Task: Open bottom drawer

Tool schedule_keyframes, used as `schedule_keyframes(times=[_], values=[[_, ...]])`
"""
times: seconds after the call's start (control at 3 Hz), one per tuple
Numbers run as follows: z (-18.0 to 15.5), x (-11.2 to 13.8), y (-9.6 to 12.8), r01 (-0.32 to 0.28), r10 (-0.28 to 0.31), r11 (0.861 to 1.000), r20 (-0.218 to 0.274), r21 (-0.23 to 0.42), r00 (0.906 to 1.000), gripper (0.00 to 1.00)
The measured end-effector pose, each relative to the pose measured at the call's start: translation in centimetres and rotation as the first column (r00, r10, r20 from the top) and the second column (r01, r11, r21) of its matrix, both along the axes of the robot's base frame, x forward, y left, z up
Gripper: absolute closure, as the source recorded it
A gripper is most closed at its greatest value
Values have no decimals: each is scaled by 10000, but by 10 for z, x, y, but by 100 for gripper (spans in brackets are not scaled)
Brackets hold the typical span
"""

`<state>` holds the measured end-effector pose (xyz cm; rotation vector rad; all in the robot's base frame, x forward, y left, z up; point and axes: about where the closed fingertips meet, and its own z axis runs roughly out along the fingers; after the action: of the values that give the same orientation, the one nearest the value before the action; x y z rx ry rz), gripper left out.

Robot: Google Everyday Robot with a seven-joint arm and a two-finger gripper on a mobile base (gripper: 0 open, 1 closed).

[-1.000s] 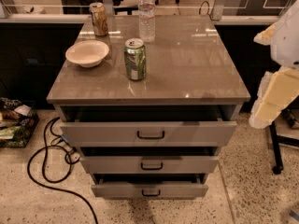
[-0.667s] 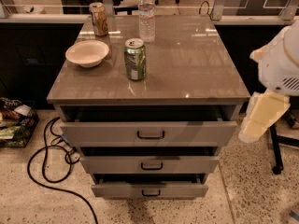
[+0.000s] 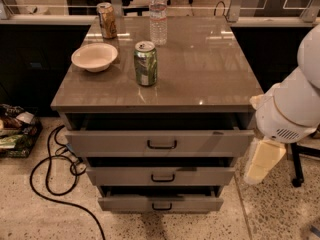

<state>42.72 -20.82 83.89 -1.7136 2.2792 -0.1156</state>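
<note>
The bottom drawer [image 3: 161,202] is the lowermost of three grey cabinet fronts, with a small black bar handle [image 3: 161,207]. It stands slightly pulled out, with a dark gap above it. The middle drawer [image 3: 161,175] and the top drawer [image 3: 160,143] also stand slightly out. My white arm [image 3: 292,109] comes in from the right edge. My gripper [image 3: 261,163] is the pale cream end hanging low beside the cabinet's right side, level with the middle drawer. It is apart from every handle.
On the cabinet top [image 3: 210,69] stand a green can [image 3: 145,63], a white bowl [image 3: 94,57], a brown can [image 3: 107,20] and a water bottle [image 3: 158,15]. A black cable [image 3: 50,174] loops on the floor at left, next to clutter [image 3: 15,134]. A chair base [image 3: 297,174] stands at right.
My arm has swung down and leftward, bringing the cream end lower and closer to the cabinet's right side. The drawers have not moved.
</note>
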Motion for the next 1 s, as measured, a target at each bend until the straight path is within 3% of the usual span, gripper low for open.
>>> schedule_keyframes(times=[0.33, 0.67, 1.0], values=[[-29, -11, -1, -459, 470, 9981, -255, 413, 9986, 0], [-50, -25, 2, -1191, 1203, 9883, -68, 948, 9927, 0], [-50, -27, 3, -1788, 1784, 9800, 116, 874, 9839, 0]])
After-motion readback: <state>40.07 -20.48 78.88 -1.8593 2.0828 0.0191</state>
